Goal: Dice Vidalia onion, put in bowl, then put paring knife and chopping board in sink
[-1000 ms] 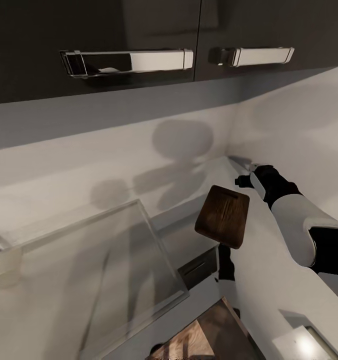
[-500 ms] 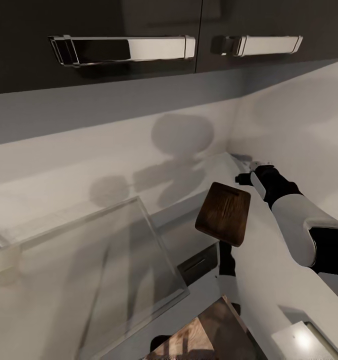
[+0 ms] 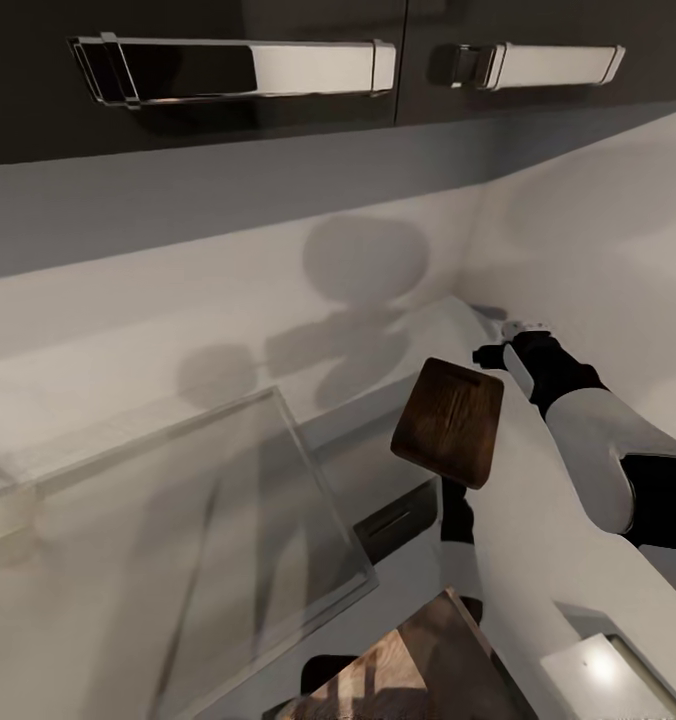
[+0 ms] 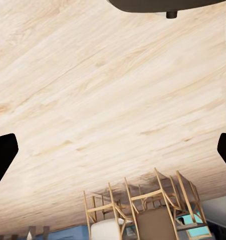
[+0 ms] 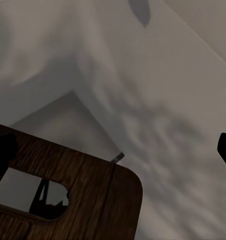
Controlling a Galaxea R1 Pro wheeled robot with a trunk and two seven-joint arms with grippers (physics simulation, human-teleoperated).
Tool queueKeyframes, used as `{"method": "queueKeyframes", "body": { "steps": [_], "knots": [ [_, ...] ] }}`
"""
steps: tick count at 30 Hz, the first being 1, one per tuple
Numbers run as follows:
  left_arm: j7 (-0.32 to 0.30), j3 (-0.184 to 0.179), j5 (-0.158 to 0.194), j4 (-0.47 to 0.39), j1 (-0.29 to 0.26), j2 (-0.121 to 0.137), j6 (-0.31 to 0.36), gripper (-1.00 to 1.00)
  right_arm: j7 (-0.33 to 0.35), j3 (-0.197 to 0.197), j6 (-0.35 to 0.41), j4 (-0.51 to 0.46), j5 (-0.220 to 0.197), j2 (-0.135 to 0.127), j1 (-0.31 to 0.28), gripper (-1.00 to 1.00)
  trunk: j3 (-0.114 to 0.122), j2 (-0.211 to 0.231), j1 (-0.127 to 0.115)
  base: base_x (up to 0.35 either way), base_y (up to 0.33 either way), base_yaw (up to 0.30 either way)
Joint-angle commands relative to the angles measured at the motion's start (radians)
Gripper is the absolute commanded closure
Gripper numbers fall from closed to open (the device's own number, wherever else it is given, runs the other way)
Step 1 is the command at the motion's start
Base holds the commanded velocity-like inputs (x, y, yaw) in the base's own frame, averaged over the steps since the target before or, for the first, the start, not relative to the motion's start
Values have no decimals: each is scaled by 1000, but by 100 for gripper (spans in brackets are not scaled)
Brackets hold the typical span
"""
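From the head camera I see my right gripper (image 3: 490, 356) holding the dark brown wooden chopping board (image 3: 448, 422) aloft by its slotted end, near the wall corner. My right wrist camera shows the board (image 5: 82, 190), fingers wide apart. My left wrist camera shows pale plank flooring (image 4: 92, 100) and my left gripper (image 4: 113, 150) spread wide.

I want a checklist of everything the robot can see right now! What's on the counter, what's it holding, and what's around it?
Surface: pale glossy countertop running into a wall corner.
Job's things: brown wooden chopping board with a slot handle hole, lifted off the counter by the right arm.
Clutter: nothing seen.
Grippers: right gripper at the board's slotted end, fingers wide apart; left gripper open, fingertips wide apart, facing a light wood floor.
Cables: nothing seen.
Surroundings: dark upper cabinets with chrome handles; clear glass panel below and to the left; wooden chairs in the left wrist view.
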Motion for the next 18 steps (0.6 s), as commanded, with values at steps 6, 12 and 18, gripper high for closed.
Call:
{"method": "queueKeyframes", "body": {
  "steps": [6,12,18],
  "knots": [
    [0,-2,10,-4,1,0,7,-100,1,-2,4,0,6,-2,-1,-100,-11,-2,0,0,0,0],
    [0,-2,10,-4,1,0,7,-100,1,-1,4,2,6,-1,-1,-100,-21,-2,0,0,0,0],
    [0,-2,10,-4,1,1,7,-100,1,-1,4,2,6,-1,-1,-100,-31,-2,0,0,0,0]
  ]
}}
